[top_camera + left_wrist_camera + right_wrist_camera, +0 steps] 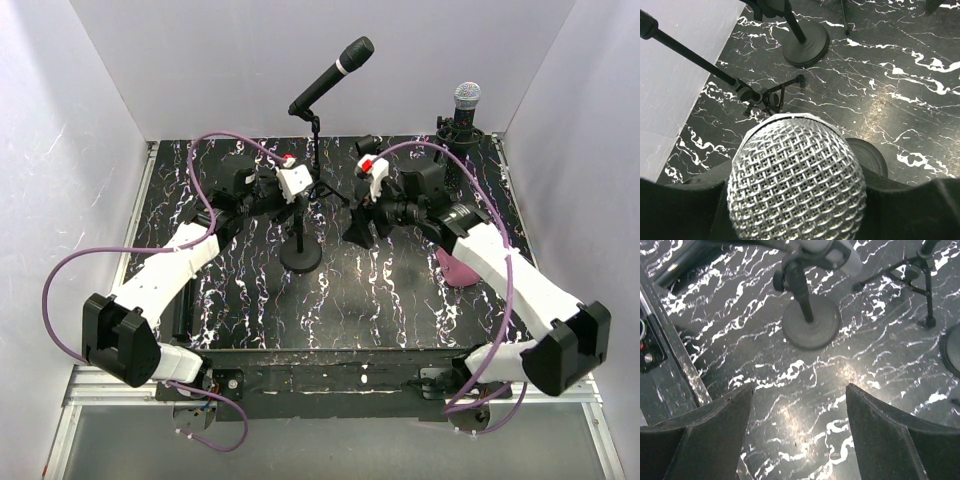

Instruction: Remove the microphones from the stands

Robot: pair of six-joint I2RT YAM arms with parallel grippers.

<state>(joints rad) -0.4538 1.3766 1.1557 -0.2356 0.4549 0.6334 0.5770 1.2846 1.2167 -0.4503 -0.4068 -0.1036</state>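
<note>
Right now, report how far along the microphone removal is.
Done: the left hand is closed on the microphone. In hand: the microphone sits above the stand base; whether it has come free of the holder is hidden. Left: lift it clear. The right hand hangs open, empty.

Pretty standard twin setup: the left arm point(170, 262) and the right arm point(500, 262) both have white shells with chunky black joint blocks point(118, 338). A purple cable point(60, 275) loops off each one. The white wrist pieces carry little red tags point(290, 160). The right gripper point(799, 395) has matte dark fingers point(700, 440).
</note>
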